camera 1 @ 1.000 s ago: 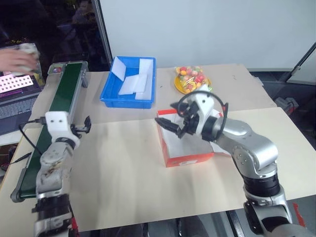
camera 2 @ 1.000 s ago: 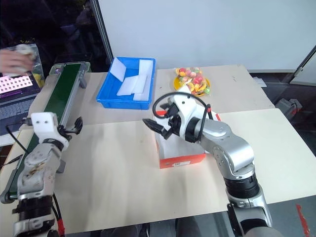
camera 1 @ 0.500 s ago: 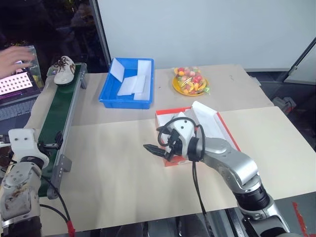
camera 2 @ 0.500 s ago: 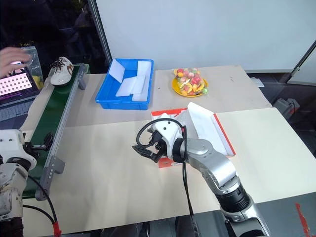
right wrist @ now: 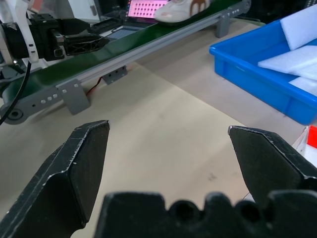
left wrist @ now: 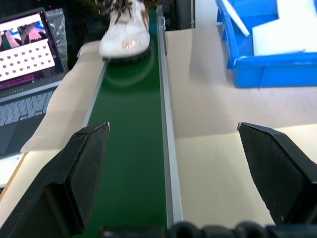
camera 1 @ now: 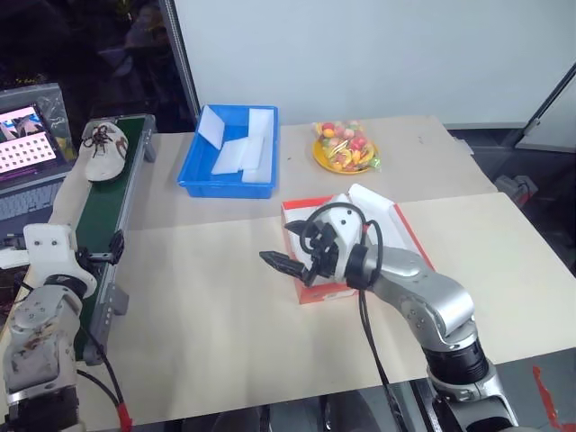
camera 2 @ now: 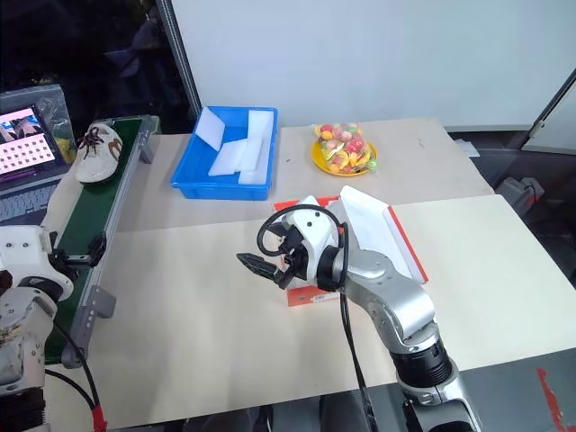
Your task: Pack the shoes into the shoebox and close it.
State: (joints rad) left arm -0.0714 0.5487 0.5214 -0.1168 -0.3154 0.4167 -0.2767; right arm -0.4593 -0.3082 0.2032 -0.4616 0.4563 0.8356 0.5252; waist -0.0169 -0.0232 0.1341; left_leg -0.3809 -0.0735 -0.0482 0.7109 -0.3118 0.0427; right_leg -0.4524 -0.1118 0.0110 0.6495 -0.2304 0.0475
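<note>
Across the frame I see the beige table (camera 1: 225,306); at left, the green conveyor belt (camera 1: 99,225) carrying one shoe (camera 1: 101,151) at upper left. At centre lies the red shoebox (camera 1: 396,229), lid open. My right gripper (camera 1: 290,261), fingers spread and empty, hovers at its left edge; my left gripper (camera 1: 99,255), also spread, sits over the belt at lower left.
</note>
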